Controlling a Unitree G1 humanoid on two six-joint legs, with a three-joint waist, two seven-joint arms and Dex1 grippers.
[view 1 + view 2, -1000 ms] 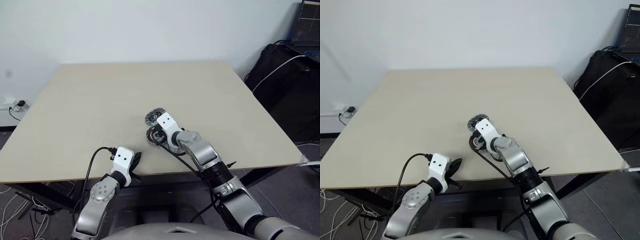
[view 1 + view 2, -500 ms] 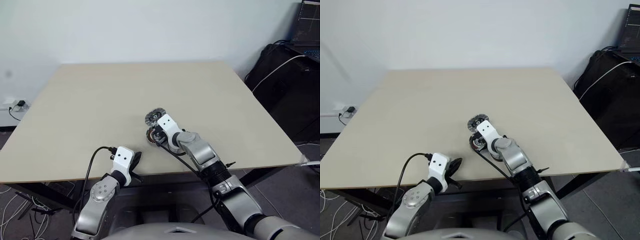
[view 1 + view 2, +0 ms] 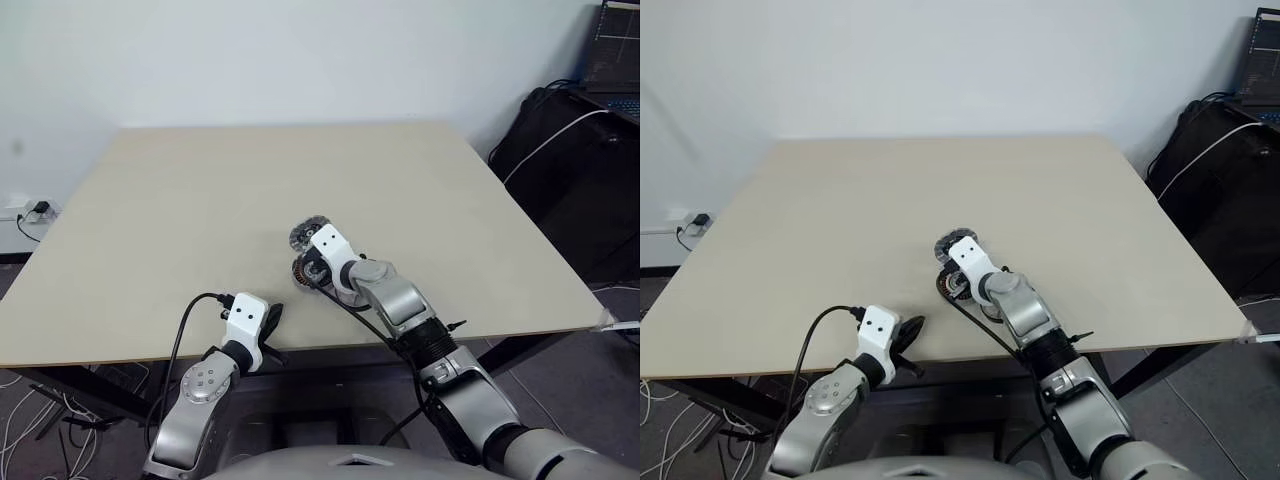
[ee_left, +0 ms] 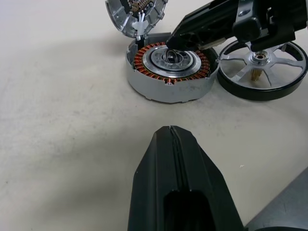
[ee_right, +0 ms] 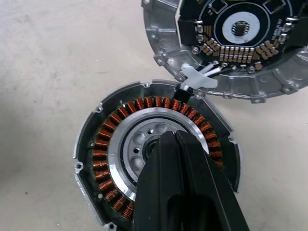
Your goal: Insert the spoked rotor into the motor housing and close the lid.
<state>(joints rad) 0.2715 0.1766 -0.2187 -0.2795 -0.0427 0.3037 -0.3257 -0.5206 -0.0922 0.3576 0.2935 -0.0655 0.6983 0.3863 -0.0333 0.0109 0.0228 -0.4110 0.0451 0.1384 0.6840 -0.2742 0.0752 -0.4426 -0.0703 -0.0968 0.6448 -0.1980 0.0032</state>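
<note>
The rotor (image 4: 262, 67) lay flat on the worktop (image 3: 200, 210), just beside the housing (image 4: 169, 67), its hub shaft pointing up and nothing holding it. It looked like stiff, light metal with a thin rim and open spokes; a pinch across the rim or on one spoke seemed the likeliest hold, since the smooth rim could slip and the shaft should stay free to enter the housing's centre. The housing sat open with its copper windings bare, which looked easy to scratch. The lid (image 5: 231, 43) stood tipped open at the housing's far edge, its circuit board showing, apparently joined there by a small tab. The right gripper (image 5: 185, 159) was closed, its tip over the housing's silver centre. The left gripper (image 4: 175, 159), also closed and empty, hung near the worktop's front edge, apart from the parts.
</note>
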